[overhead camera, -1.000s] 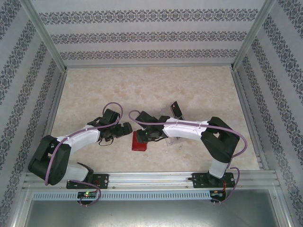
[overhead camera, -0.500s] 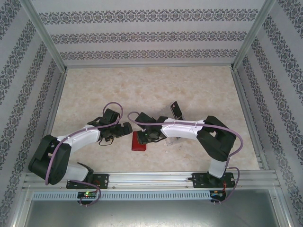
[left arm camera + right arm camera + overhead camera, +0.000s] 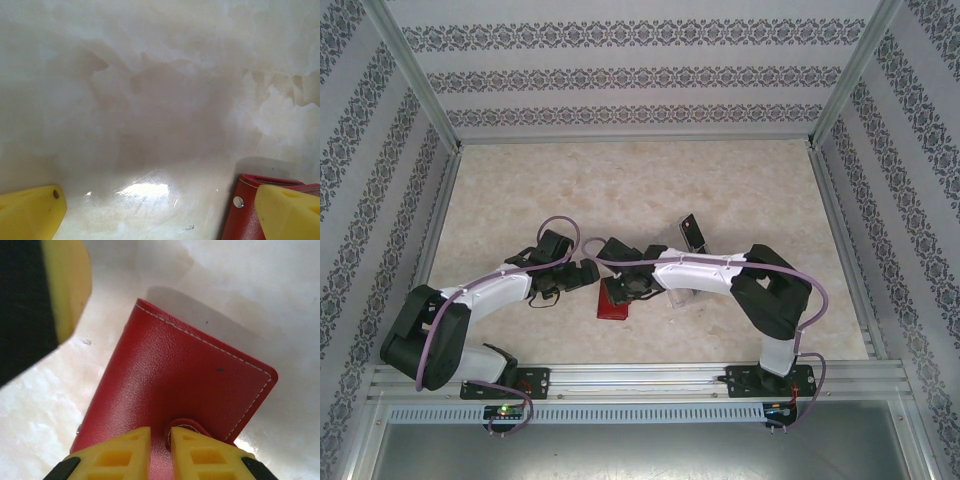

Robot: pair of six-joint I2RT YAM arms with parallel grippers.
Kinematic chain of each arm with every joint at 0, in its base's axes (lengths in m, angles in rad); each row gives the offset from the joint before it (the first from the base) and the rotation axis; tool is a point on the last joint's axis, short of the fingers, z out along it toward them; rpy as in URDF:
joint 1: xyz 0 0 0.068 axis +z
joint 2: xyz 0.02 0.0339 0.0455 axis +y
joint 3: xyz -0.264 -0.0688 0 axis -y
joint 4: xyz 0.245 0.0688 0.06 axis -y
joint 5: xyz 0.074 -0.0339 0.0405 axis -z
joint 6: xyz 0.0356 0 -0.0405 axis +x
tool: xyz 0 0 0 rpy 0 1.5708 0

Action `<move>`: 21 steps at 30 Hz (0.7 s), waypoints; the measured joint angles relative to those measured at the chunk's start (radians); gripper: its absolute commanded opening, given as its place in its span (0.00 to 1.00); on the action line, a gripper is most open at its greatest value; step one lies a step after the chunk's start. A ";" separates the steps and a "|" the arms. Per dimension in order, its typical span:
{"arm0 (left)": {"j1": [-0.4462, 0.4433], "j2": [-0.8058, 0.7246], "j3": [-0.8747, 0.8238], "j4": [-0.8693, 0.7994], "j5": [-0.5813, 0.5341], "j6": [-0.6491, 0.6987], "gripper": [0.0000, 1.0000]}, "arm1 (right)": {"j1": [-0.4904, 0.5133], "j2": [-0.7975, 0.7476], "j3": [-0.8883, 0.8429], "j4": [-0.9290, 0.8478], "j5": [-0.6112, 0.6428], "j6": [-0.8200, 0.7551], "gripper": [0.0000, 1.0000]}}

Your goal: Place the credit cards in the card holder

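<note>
At worktop (image 3: 620,180) centre, pinching snap tab (image 3: 186,426) of closed card holder (image 3: 175,385) with right claw (image 3: 161,437); left claw (image 3: 157,215) wide open; credit cards (image 3: 692,232) not yet inside.

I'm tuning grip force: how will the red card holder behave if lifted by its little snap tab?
The card holder looks like thin stitched leather, so probably light and floppy; hung from the snap tab it may sag or fall open. The right claw seems to nip just that small tab, so it could slip out.
</note>
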 measured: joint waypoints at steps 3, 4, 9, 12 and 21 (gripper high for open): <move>0.000 0.000 0.000 0.000 0.000 0.000 0.99 | 0.000 0.005 0.000 0.001 0.000 -0.002 0.19; 0.000 0.000 0.000 0.000 0.000 0.000 0.99 | 0.000 0.005 0.000 0.001 0.000 -0.002 0.19; 0.000 0.000 0.000 0.001 0.000 0.000 1.00 | 0.000 0.011 0.000 0.005 0.000 -0.002 0.17; 0.000 0.000 0.000 0.000 0.000 0.000 1.00 | 0.000 0.018 0.000 0.016 -0.001 -0.001 0.16; 0.000 0.000 0.000 0.000 0.000 0.000 0.99 | -0.001 0.037 -0.031 0.105 -0.009 0.026 0.14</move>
